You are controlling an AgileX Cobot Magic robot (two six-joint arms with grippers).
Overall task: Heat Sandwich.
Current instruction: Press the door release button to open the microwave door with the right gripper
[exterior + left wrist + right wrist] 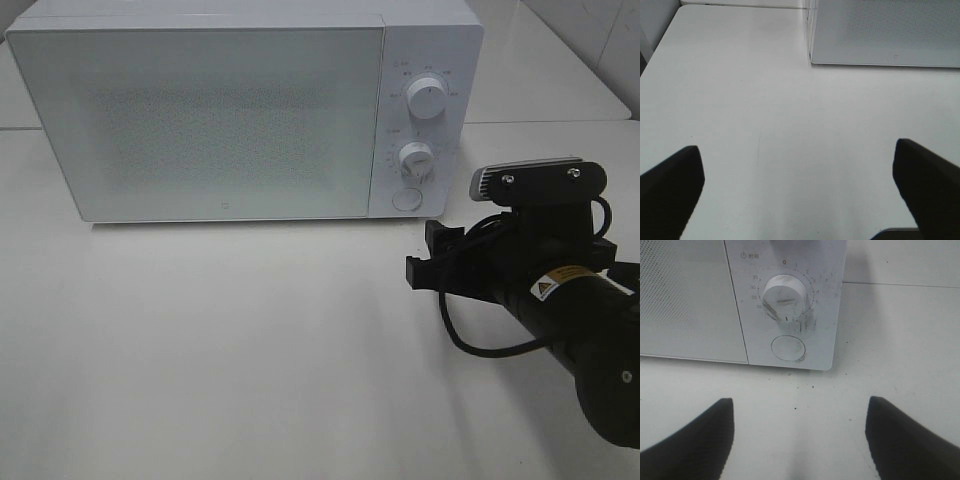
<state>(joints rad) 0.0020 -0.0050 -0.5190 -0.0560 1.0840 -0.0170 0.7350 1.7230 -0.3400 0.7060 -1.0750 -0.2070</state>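
Microwave (220, 120) controls look to be the business in hand. The door (200, 120) is closed, and the sandwich shows in no view: not on the counter (200, 340), not in either claw. It may lie behind the frosted door, but that cannot be seen.

The right claw (799, 405) is released, its jaws spread wide with nothing between them. It hovers low over the counter just in front of the panel, facing the timer dial (785, 292) and the round button (788, 348) beneath it, touching neither. The upper dial (428, 100) sits above these, away from the claw. The left claw (797, 147) is likewise released and empty, over bare counter off the microwave's near left corner.

My reading: with no sandwich outside, loading is probably done and the heating is to be started. That would call for the right claw to move forward and rise a little, centre its jaws on either side of the timer dial, clench on its rim and twist. If the sandwich is in fact not yet inside, the round button, probably the door release, would need a push from one fingertip. The dial is small and smooth, so a poorly centred grip could slip.
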